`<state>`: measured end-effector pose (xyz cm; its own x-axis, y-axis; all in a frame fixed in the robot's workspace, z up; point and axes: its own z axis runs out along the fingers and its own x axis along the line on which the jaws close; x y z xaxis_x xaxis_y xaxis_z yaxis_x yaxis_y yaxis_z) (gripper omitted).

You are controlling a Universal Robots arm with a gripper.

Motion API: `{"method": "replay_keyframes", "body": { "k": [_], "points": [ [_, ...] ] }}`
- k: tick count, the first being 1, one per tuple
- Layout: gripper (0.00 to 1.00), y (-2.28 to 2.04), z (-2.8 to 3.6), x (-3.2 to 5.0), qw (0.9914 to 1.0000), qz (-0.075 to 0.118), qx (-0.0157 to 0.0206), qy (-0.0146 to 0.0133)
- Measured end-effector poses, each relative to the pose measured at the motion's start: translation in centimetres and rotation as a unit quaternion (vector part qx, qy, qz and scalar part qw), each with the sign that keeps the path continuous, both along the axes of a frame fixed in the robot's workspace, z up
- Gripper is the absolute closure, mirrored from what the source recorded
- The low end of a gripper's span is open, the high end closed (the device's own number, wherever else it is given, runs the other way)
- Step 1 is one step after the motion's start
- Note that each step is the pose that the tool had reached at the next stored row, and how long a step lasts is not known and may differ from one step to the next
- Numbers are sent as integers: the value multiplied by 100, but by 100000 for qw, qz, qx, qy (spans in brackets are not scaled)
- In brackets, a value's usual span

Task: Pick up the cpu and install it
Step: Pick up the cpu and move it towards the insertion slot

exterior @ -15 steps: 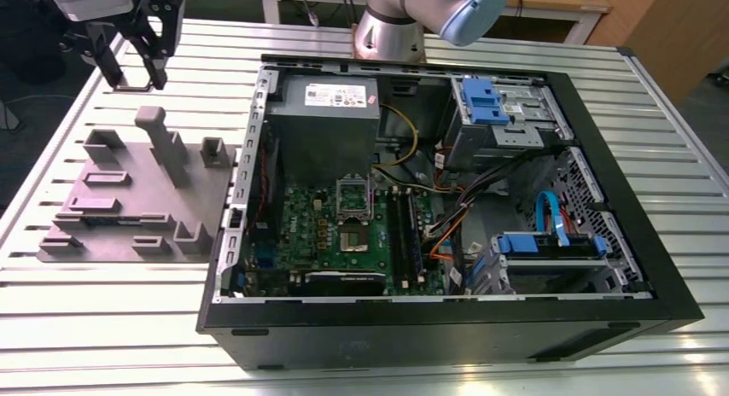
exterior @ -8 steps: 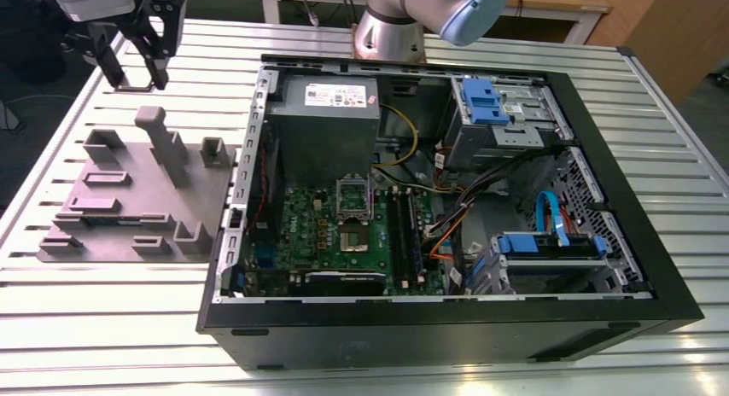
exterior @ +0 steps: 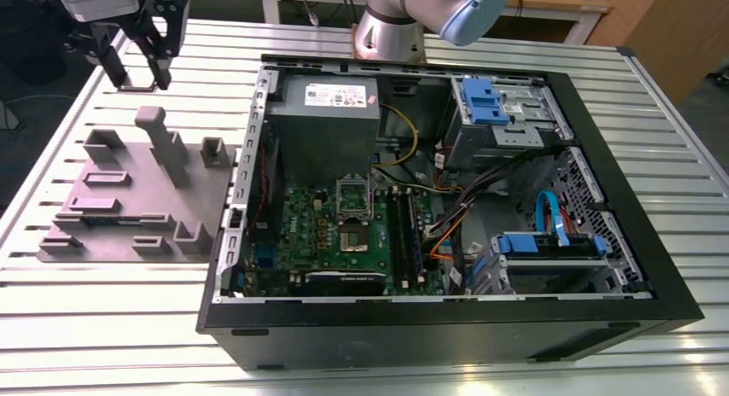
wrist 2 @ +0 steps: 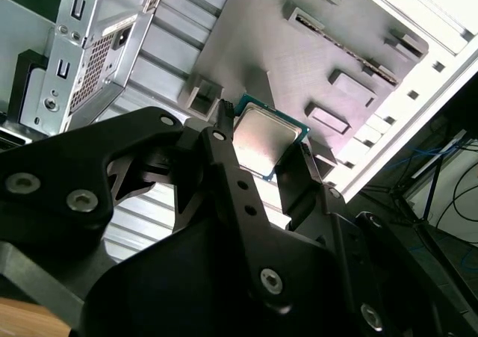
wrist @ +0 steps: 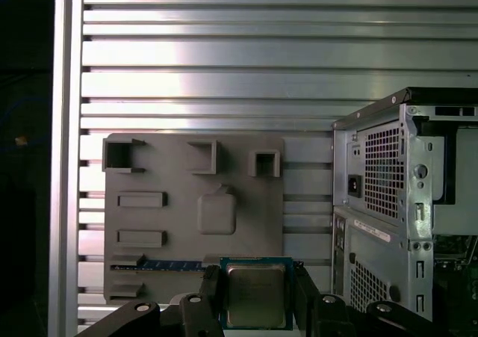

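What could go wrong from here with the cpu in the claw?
1. The claw grips the cpu by its edges; it may tilt or slip.
2. The case wall stands between the claw and the motherboard; a low path could clip it.
3. Cables beside the socket might snag.

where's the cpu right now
The gripper, at the exterior view's upper left, holds the cpu clamped, as both wrist views show, in the air near the grey fixture plate, beside the open computer case.
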<state>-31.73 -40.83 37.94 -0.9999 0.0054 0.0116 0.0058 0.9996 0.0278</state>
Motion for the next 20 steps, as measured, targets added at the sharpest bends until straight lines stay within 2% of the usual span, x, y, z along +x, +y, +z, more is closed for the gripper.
{"method": "replay_keyframes", "body": {
  "k": [20],
  "points": [
    [53, 0, 0, 52, 100000, 2, 1, 0]
  ]
}}
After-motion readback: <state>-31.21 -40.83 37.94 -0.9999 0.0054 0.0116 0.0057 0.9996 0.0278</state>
